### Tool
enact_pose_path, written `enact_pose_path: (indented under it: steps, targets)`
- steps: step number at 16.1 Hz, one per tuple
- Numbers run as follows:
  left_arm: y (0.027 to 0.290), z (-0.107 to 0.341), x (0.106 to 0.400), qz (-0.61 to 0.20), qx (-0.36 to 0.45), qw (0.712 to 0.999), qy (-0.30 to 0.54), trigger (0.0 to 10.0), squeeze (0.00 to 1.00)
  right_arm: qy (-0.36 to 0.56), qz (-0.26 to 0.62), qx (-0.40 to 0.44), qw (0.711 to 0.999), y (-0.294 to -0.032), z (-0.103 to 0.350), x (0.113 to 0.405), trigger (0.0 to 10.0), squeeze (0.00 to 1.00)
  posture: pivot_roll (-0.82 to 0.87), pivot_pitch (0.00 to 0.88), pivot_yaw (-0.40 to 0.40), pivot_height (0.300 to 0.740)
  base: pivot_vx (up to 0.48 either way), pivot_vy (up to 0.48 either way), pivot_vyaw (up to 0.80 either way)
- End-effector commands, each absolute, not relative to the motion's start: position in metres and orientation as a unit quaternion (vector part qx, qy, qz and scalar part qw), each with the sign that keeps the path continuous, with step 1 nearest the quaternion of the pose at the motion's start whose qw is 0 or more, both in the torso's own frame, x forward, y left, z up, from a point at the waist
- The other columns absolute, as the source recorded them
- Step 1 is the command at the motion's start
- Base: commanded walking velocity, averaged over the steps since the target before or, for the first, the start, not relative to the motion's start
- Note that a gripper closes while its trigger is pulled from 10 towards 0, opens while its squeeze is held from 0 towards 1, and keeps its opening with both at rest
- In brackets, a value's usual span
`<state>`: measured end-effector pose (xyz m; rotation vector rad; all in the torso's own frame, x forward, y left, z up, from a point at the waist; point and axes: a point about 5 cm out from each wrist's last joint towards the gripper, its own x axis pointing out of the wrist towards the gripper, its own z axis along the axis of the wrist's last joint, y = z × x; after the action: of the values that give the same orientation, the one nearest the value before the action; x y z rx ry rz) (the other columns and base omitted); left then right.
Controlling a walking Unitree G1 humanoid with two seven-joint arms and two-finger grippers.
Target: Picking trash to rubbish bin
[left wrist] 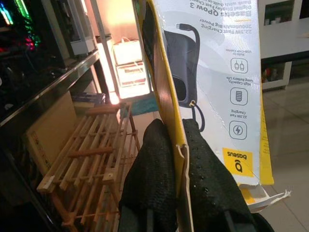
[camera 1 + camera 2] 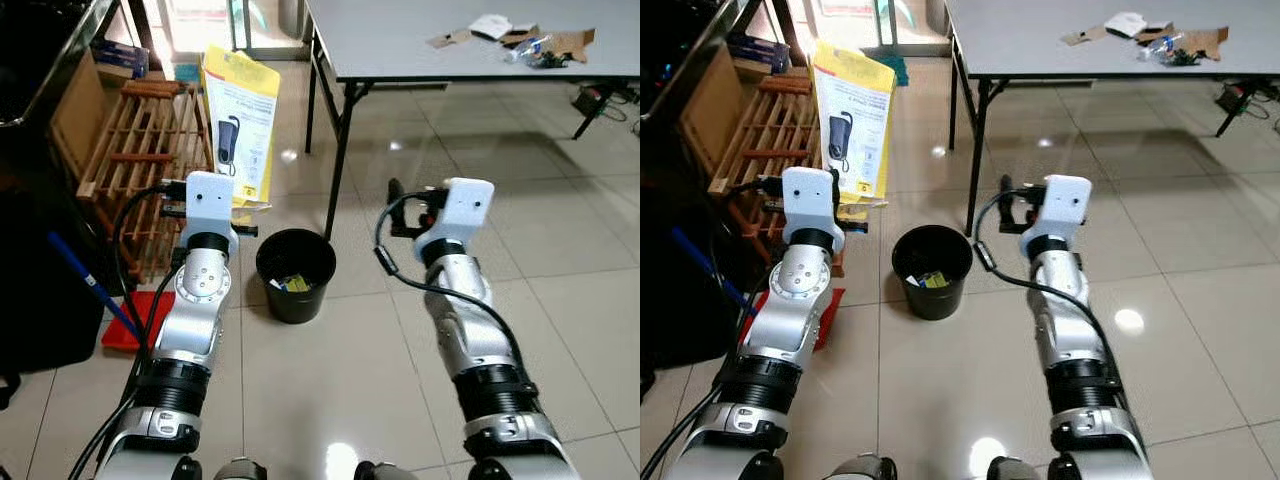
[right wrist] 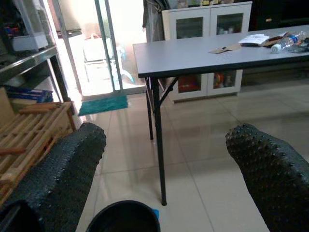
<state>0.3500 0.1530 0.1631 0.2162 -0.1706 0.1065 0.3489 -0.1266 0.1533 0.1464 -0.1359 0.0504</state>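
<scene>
Left wrist view, left end effector [image 1: 179,188] pinching yellow box [image 1: 212,87], bin [image 2: 295,273] nearby

A flat yellow and white package [image 2: 240,120] printed with a dark power bank stands upright, pinched at its torn lower edge, at ten o'clock from the bin [image 2: 295,274], a round black pail on the tiles holding scraps.
</scene>
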Motion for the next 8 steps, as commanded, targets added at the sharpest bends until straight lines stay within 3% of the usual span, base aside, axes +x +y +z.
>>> enact_pose_path:
  steps: [1,5,8]
  targets:
    - [0.1549,0.1641,0.3506,0.053,0.109,0.989,-0.082,10.0,0.0,-0.062,0.028,0.078,0.995,-0.1243,0.1527,0.3489,10.0,0.0,0.01,0.102,-0.05,0.74,0.0,0.48,0.0]
    - [0.1548,0.1639,0.3504,0.053,0.111,0.989,-0.082,10.0,0.0,-0.061,0.029,0.078,0.995,-0.1241,0.1521,0.3486,10.0,0.0,0.01,0.102,-0.047,0.74,0.0,0.375,0.0]
    - [0.1516,0.1634,0.3502,0.04,0.127,0.988,-0.084,10.0,0.0,-0.058,0.03,0.079,0.995,-0.1228,0.1511,0.3485,10.0,0.0,0.01,0.104,-0.046,0.74,0.0,0.0,0.0]
